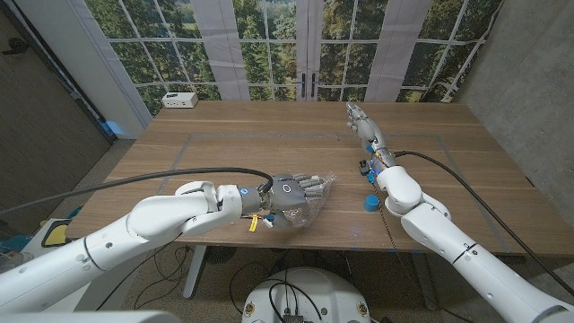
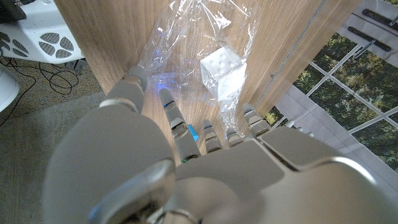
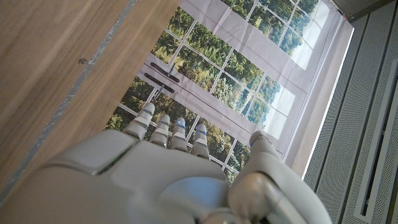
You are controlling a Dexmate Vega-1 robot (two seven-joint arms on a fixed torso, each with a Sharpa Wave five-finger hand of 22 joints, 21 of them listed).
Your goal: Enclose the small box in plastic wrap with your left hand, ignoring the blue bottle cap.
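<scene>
Left hand [image 1: 294, 195] spread on plastic wrap [image 2: 186, 56] around small box [image 2: 222, 70]; blue bottle cap [image 1: 370, 204] nearby beside right arm; right hand [image 1: 359, 117] spread, empty; white box [image 1: 180, 100] at far edge.

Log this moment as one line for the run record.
left hand: on plastic wrap | small box: under wrap | right hand: idle | blue bottle cap: untouched

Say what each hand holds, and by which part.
Left hand: fingers lie on the wrap by the box; a real grip cannot be told. Right hand: nothing.
</scene>
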